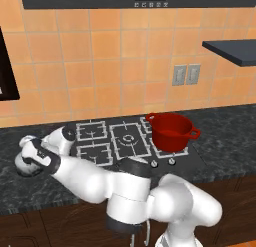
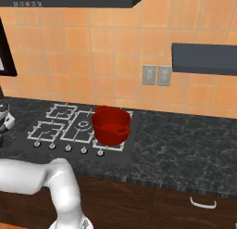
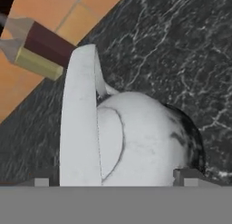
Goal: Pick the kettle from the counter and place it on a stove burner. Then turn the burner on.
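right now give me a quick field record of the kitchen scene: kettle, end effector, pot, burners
kettle: silvery, on the dark marbled counter left of the stove, seen close in the hand view
end effector: open, fingertips either side of the kettle body, not closed on it
red pot: two-handled, standing on the right-hand grate of the stove
stove burner: small square grates at the stove's left, bare
knobs: row along the stove's front edge
task status: kettle not yet lifted
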